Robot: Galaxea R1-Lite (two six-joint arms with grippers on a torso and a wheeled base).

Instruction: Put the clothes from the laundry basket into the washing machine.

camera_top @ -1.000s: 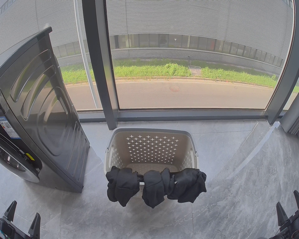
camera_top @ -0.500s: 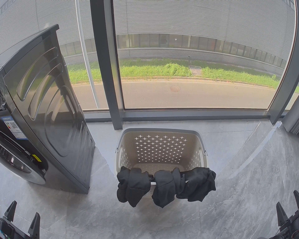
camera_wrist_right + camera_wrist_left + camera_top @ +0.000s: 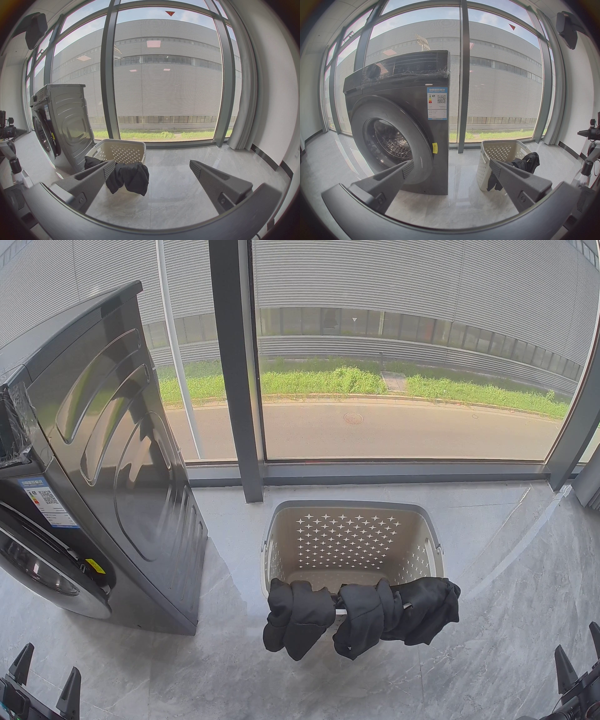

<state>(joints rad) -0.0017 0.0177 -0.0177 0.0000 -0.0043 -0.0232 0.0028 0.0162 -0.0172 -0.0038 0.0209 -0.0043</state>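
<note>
A dark grey washing machine [image 3: 112,459] stands on the left, its round front door [image 3: 389,142] facing my left gripper. To its right a beige laundry basket [image 3: 350,507] with star-shaped holes sits on the floor. Black clothes [image 3: 362,615] hang in bunches over the basket's near rim, and the inside looks bare. My left gripper [image 3: 49,671] is low at the near left, open and holding nothing, well short of the machine. At the near right my right gripper [image 3: 578,649] is open too, apart from the basket. The clothes [image 3: 131,176] show beyond its fingers.
A glass wall with a dark pillar [image 3: 240,365] runs just behind the basket. A curtain [image 3: 247,93] hangs at the far right. Grey marble floor [image 3: 500,565] spreads between the grippers and the basket and to the basket's right.
The basket and washing machine have shifted right in the head picture, so the camera has moved; more of the washing machine's front shows. Basket and clothes keep their places relative to each other.
</note>
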